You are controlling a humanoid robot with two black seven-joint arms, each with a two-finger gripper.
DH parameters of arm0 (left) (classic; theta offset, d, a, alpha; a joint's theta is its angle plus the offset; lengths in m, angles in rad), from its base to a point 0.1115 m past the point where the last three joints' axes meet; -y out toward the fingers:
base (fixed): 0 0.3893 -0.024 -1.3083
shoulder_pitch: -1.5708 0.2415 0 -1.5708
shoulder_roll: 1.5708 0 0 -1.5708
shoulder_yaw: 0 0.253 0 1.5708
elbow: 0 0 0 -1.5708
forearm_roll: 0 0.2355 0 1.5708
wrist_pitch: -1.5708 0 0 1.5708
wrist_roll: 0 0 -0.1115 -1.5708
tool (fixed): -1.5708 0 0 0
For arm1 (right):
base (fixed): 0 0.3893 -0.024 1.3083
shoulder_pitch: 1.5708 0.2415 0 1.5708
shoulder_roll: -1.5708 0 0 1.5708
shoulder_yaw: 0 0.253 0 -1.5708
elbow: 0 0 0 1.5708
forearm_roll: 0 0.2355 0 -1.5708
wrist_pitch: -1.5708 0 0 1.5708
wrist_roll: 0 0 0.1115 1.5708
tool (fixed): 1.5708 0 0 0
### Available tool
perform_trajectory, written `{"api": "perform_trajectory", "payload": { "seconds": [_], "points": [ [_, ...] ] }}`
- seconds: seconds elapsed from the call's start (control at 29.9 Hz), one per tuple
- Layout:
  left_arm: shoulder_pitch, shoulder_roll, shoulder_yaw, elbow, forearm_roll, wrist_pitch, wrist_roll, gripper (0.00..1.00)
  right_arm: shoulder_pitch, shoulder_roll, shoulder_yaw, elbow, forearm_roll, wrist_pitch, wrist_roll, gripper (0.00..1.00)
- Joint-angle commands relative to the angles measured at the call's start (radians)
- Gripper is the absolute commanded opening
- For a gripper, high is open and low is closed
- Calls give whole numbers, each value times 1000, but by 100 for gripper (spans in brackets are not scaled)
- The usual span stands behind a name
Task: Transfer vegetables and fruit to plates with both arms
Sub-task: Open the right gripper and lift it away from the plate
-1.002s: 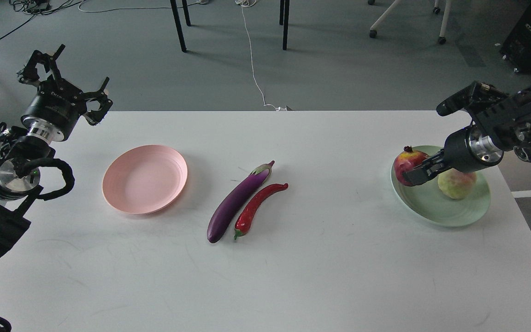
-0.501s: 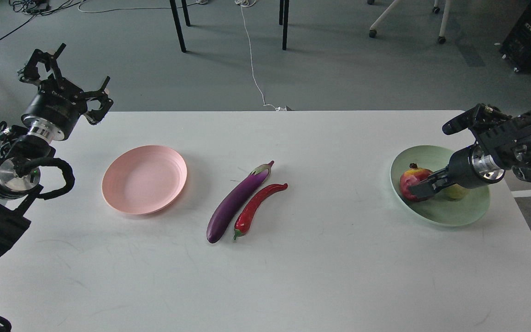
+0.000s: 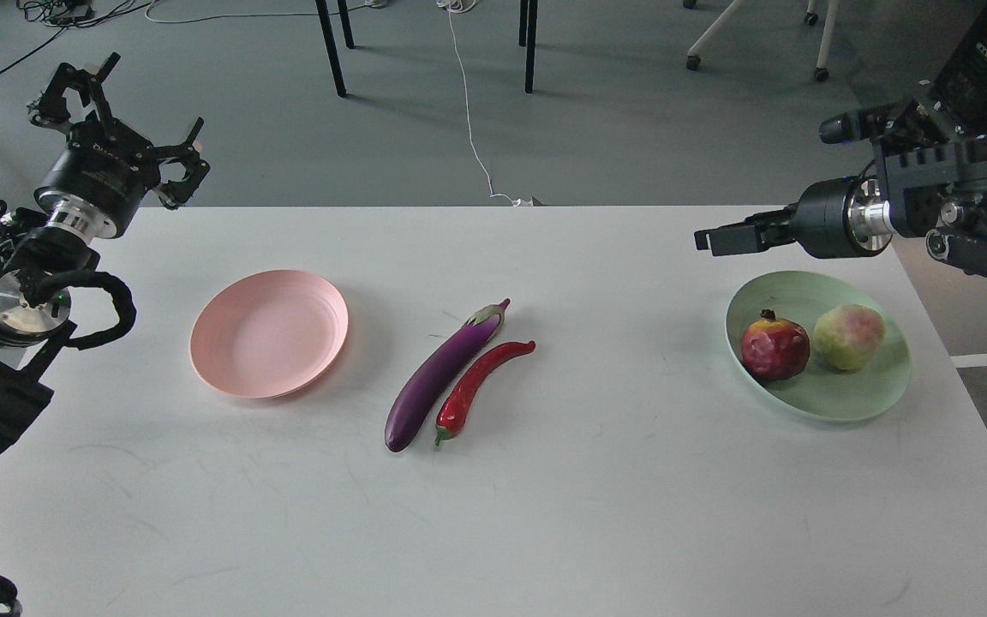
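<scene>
The purple eggplant (image 3: 440, 375) and the red chili pepper (image 3: 478, 385) lie side by side at the middle of the white table. The pink plate (image 3: 268, 333) to their left holds nothing. The mint green plate (image 3: 836, 394) at the right holds the dark red pomegranate (image 3: 774, 346) and the pale green fruit (image 3: 848, 337). My right gripper (image 3: 720, 239) hovers empty above the plate's far left rim, its fingers apart. My left gripper (image 3: 112, 111) is open and empty, raised beyond the table's far left corner.
The table's right edge runs just past the green plate. On the floor beyond the table are black table legs (image 3: 332, 47), a white cable (image 3: 469, 111) and chair casters (image 3: 693, 62).
My right gripper lowered the pomegranate onto the green plate, let it go, and rose up and back. The left gripper lifted slightly.
</scene>
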Motion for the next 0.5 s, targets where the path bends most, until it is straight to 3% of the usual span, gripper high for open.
{"api": "perform_trajectory", "payload": {
  "seconds": [0.0,0.23,0.47],
  "points": [
    [-47,45,75,2,1,0,7,98,-74,9,225,-45,-1,-11,0,97],
    [-142,53,232,-4,7,-38,10,98,-321,9,819,-67,7,-64,0,97],
    [-192,65,323,-34,325,-48,11,98,-515,39,1099,-59,80,-75,0,97]
  ]
}}
